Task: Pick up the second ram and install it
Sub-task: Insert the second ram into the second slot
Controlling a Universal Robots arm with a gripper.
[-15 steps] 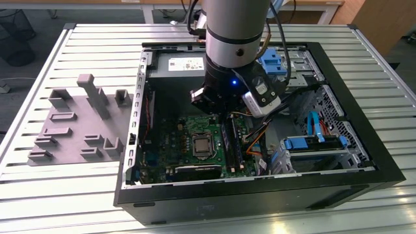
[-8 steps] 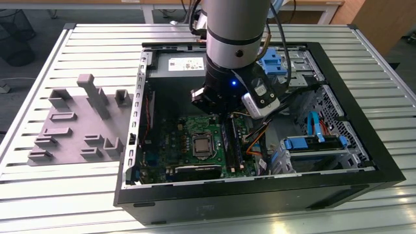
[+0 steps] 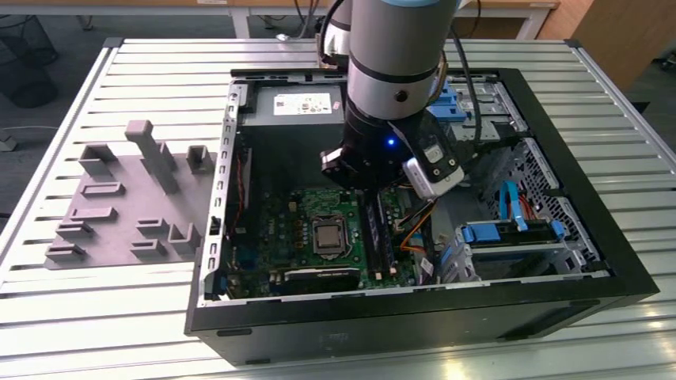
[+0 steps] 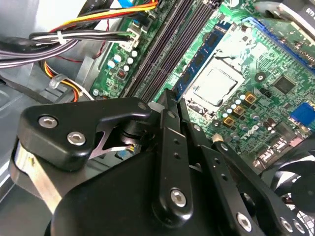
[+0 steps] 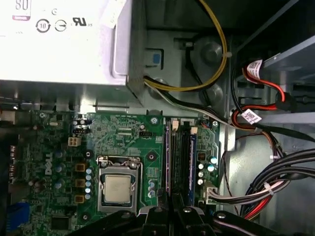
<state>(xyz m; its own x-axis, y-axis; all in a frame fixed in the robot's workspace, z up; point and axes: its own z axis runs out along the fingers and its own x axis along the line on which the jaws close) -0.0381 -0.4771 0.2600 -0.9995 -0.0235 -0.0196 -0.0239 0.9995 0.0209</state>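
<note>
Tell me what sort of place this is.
Probably a robotics lab or test bench for computer assembly: an open computer case lies on a slatted metal table beside a grey fixture, with desks behind.

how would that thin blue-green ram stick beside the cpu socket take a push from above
Probably stiff lengthwise: the ram stick is a thin flat board held on edge in the gripper's fingers. Likely fragile to sideways force, with bare chips showing. Looks light for its size.
</note>
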